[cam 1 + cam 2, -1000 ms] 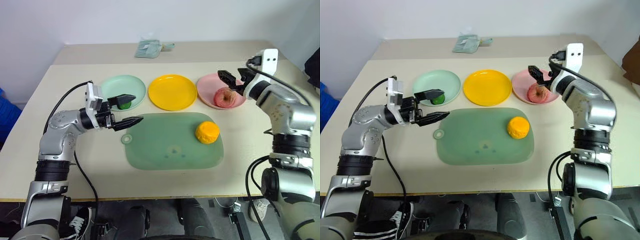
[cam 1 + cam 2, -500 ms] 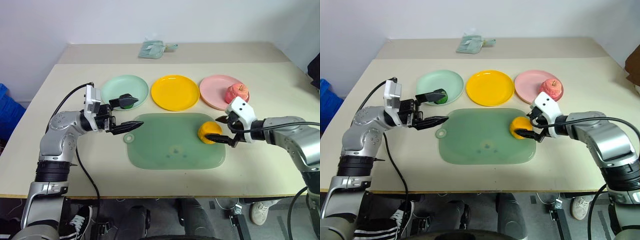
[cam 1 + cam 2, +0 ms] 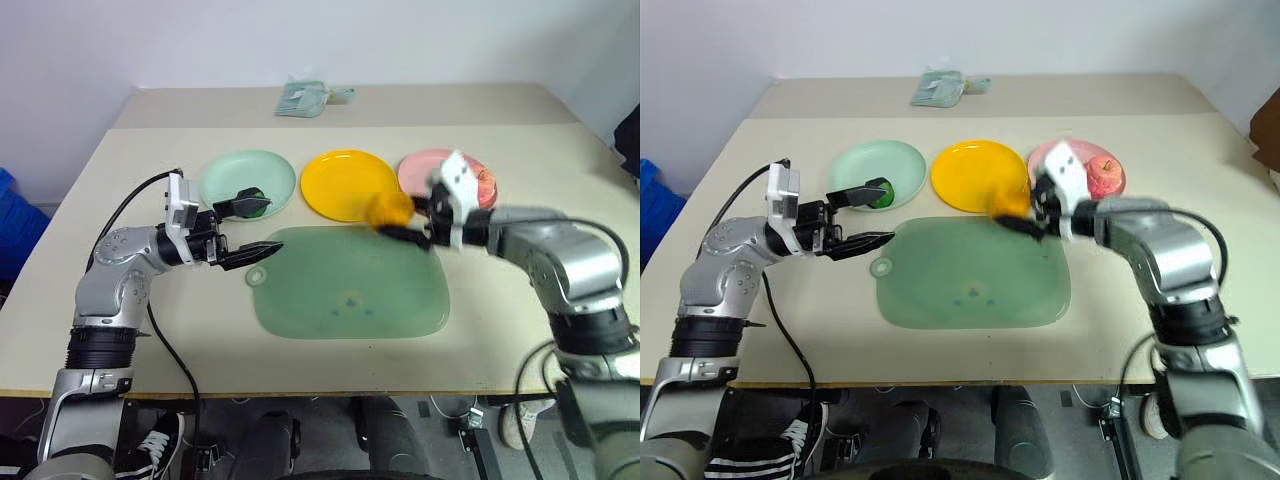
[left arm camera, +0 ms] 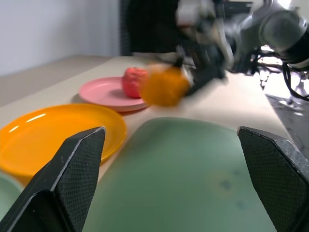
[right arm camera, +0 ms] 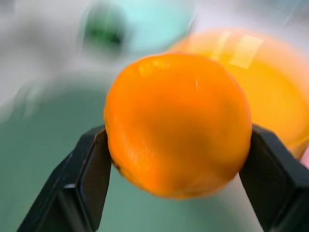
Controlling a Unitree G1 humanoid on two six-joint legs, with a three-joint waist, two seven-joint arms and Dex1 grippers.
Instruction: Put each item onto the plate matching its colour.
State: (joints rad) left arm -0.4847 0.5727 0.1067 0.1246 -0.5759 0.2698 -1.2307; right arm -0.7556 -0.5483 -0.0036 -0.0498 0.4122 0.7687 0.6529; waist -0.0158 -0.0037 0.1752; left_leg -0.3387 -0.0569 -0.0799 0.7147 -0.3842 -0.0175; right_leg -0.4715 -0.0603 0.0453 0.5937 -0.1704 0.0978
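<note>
head pair looks down over the whole table
left wrist camera looks level across the mat toward the right; right wrist camera sits close on the orange-yellow lump, which both share.

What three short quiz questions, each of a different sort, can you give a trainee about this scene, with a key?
1. True or false: the pink-red apple lies on the pink plate.
2. What does the right pincer hold? A) dark green ball B) orange-yellow lump C) cloth bundle
3. Fill in: the dark green ball sits on the ____ plate.

Key:
1. True.
2. B: the orange-yellow lump is clamped between its fingers, above the near edge of the yellow plate.
3. Mint green plate; the left pincer stands open beside it.
</note>
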